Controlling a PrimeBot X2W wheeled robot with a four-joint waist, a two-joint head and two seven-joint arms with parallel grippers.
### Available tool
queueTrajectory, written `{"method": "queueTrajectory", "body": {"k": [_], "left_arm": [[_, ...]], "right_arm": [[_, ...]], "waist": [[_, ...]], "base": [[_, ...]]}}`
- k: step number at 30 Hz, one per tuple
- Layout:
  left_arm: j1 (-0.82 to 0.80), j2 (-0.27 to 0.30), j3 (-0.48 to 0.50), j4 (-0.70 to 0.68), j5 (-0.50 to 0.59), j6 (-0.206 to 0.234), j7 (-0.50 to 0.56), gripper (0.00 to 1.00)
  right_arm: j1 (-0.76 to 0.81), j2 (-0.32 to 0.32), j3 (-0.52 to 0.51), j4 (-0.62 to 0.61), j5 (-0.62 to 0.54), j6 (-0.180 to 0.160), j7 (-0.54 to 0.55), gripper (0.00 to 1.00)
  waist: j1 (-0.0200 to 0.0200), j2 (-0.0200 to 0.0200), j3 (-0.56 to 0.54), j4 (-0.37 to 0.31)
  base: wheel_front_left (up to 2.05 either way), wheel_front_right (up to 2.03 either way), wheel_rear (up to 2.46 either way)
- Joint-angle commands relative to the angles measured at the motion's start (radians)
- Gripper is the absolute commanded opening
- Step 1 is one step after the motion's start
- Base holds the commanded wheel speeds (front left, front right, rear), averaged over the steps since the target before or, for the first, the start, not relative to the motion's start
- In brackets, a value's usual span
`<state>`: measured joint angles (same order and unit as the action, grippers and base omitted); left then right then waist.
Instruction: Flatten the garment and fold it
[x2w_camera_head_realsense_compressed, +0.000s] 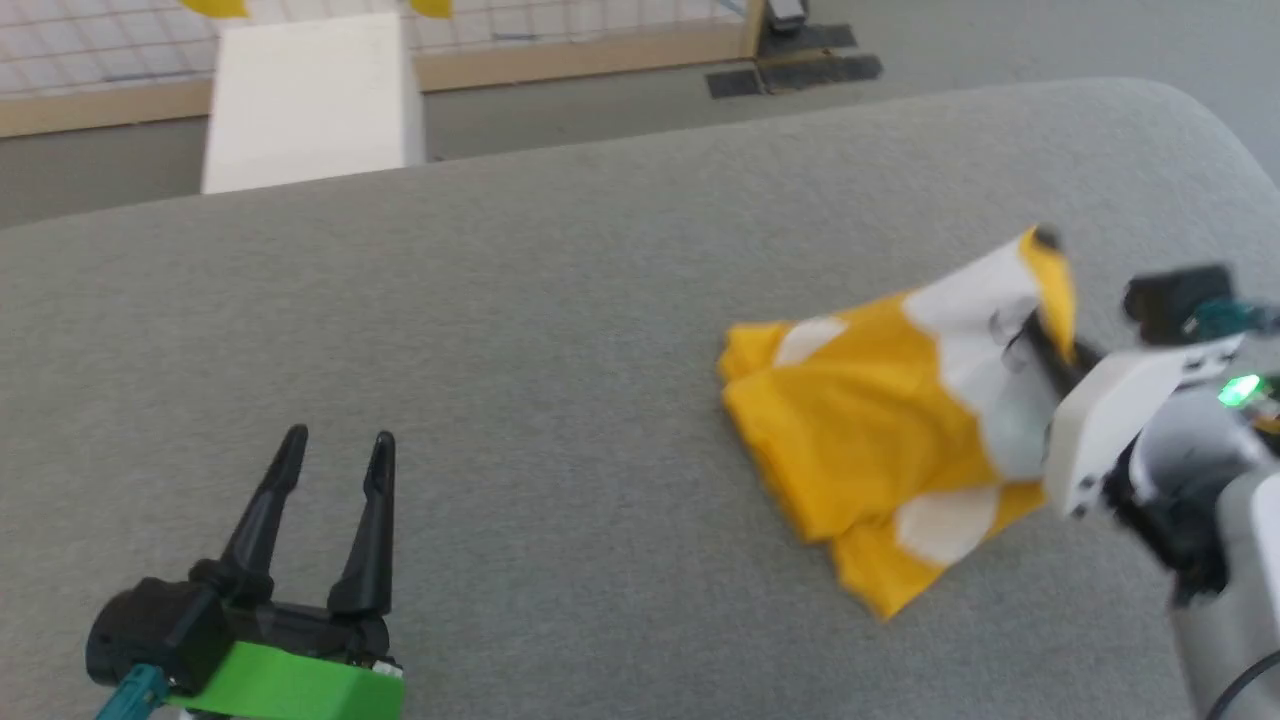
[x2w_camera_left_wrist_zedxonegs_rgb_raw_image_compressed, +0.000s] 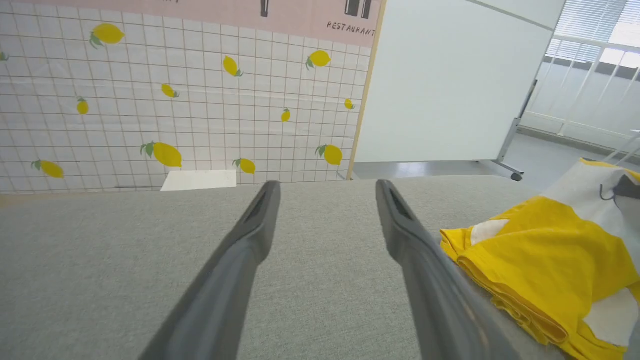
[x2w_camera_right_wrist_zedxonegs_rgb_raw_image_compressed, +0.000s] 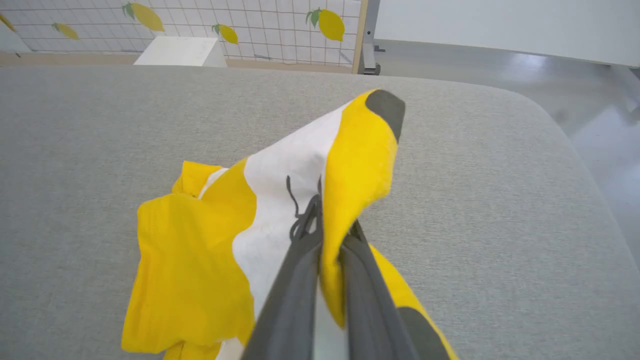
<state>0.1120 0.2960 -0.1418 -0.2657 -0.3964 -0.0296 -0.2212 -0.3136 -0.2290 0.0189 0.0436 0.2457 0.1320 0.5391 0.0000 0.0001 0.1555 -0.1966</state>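
Two grippers: on the right gripper (x2w_camera_right_wrist_zedxonegs_rgb_raw_image_compressed: 327, 225) we hold the jaws clamped on a raised fold of the garment (x2w_camera_right_wrist_zedxonegs_rgb_raw_image_compressed: 190, 260), its bulk crumpled left of them, likely to spread it flat. On the left gripper (x2w_camera_head_realsense_compressed: 340, 436) the jaws stand apart and empty, with the garment to their right.

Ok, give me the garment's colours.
The garment is bright yellow with white panels and dark grey spots, clearest in the right wrist view.

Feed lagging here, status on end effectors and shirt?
Right end effector shut on T-shirt, corner lifted. Left end effector open, empty. T-shirt crumpled. No obstruction seen.
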Motion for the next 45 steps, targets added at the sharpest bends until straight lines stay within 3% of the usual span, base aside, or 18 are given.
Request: {"method": "queueTrajectory", "body": {"k": [1, 18, 22, 32, 33, 34, 36, 37, 39, 45], "left_arm": [[-0.016, 0.014, 0.005, -0.01, 0.009, 0.001, 0.002, 1.0], [-0.176, 0.135, 0.084, -0.19, 0.053, -0.01, 0.036, 1.0], [-0.19, 0.153, 0.097, -0.213, 0.057, -0.01, 0.039, 1.0], [-0.241, 0.159, 0.111, -0.255, 0.054, -0.009, 0.02, 1.0], [-0.243, 0.16, 0.114, -0.257, 0.054, -0.008, 0.017, 1.0], [-0.245, 0.16, 0.115, -0.257, 0.054, -0.007, 0.015, 1.0], [-0.245, 0.159, 0.118, -0.254, 0.054, -0.004, 0.012, 1.0], [-0.244, 0.159, 0.12, -0.25, 0.057, 0.0, 0.012, 1.0], [-0.242, 0.154, 0.123, -0.24, 0.059, 0.009, 0.01, 1.0], [-0.238, 0.126, 0.122, -0.219, 0.052, 0.022, -0.01, 1.0]], "right_arm": [[-0.037, -0.017, -0.005, -0.008, -0.015, -0.001, 0.005, 0.0], [-0.286, -0.307, -0.17, 0.06, -0.183, -0.001, -0.023, 0.0], [-0.317, -0.339, -0.216, 0.114, -0.219, -0.001, -0.047, 0.0], [-0.363, -0.309, -0.294, 0.212, -0.31, -0.001, -0.114, 0.0], [-0.365, -0.308, -0.298, 0.22, -0.322, -0.001, -0.121, 0.44], [-0.368, -0.306, -0.302, 0.227, -0.331, -0.001, -0.123, 0.51], [-0.372, -0.302, -0.31, 0.246, -0.345, -0.001, -0.122, 0.8], [-0.374, -0.301, -0.314, 0.255, -0.349, -0.001, -0.123, 0.9], [-0.374, -0.302, -0.322, 0.271, -0.354, -0.001, -0.128, 1.0], [-0.371, -0.313, -0.344, 0.308, -0.365, -0.001, -0.158, 1.0]], "waist": [[0.0, -0.0001, 0.064, -0.052], [0.0, -0.0001, 0.414, -0.043], [0.0, -0.0001, 0.47, -0.043], [0.0, -0.0001, 0.54, -0.046], [0.0, -0.0001, 0.541, -0.046], [0.0, -0.0001, 0.541, -0.045], [0.0, -0.0001, 0.538, -0.043], [0.0, -0.0001, 0.534, -0.042], [0.0, -0.0001, 0.526, -0.039], [0.0, -0.0001, 0.48, -0.029]], "base": [[0.0, 0.0, 0.0], [0.0, 0.0, 0.0], [0.0, 0.0, 0.0], [0.0, 0.0, 0.0], [0.0, 0.0, 0.0], [0.0, 0.0, 0.0], [0.0, 0.0, 0.0], [0.0, 0.0, 0.0], [0.0, 0.0, 0.0], [0.0, 0.0, 0.0]]}}
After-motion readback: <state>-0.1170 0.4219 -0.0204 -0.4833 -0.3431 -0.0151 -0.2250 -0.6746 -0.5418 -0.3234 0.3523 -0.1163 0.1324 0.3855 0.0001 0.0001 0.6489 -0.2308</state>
